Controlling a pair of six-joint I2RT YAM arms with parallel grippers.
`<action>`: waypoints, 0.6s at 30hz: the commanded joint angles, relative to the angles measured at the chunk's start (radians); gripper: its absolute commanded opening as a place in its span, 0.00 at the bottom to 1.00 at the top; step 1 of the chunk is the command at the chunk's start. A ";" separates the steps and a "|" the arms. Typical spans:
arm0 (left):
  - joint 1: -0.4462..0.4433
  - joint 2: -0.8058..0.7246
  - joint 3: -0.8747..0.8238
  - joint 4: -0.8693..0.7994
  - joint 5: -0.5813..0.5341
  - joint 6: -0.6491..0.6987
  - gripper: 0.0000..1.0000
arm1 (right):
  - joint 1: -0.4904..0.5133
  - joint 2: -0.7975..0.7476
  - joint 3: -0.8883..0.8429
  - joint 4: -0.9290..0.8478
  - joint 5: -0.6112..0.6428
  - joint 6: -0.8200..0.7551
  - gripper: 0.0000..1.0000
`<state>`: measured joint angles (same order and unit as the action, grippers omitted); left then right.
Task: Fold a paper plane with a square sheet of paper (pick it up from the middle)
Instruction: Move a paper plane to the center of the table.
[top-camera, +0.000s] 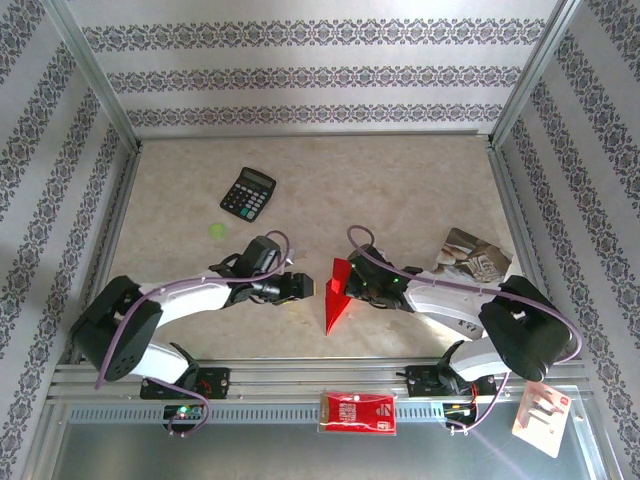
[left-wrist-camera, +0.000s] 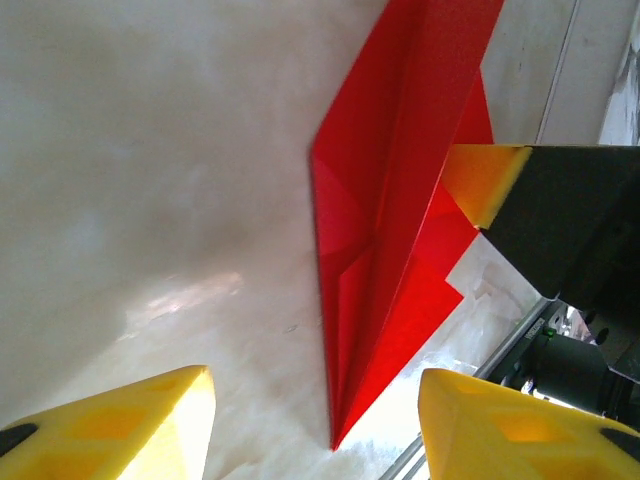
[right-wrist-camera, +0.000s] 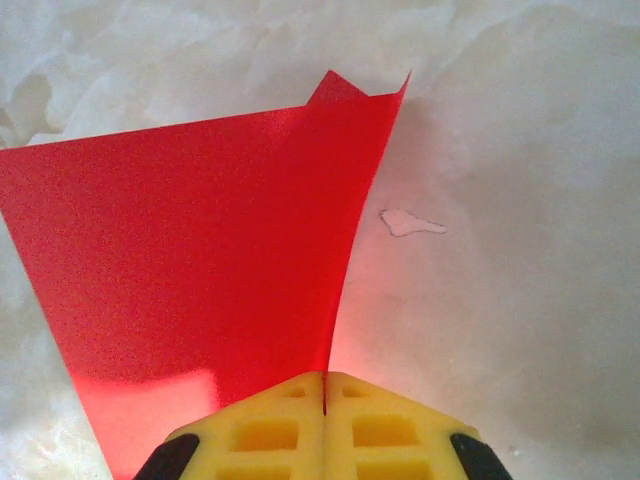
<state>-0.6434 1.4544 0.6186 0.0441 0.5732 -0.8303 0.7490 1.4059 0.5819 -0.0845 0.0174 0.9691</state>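
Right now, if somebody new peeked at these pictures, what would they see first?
The bright red paper plane jumps out, near the front middle of the pale table, its pointy nose aimed at the table's front edge. The right hand is pinched shut on it, and the left hand hangs open right beside it. Farther back on the left sits a black calculator.
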 joint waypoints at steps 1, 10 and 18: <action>-0.015 0.068 0.044 0.088 0.017 -0.041 0.51 | -0.038 -0.019 -0.046 0.088 -0.083 -0.037 0.01; -0.036 0.222 0.163 0.057 0.048 -0.006 0.44 | -0.112 -0.027 -0.115 0.176 -0.176 -0.076 0.07; -0.078 0.236 0.204 0.085 0.072 -0.006 0.50 | -0.125 -0.015 -0.129 0.202 -0.193 -0.070 0.07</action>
<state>-0.7021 1.6897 0.7856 0.0986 0.6216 -0.8459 0.6308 1.4010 0.4671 0.0872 -0.1585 0.9123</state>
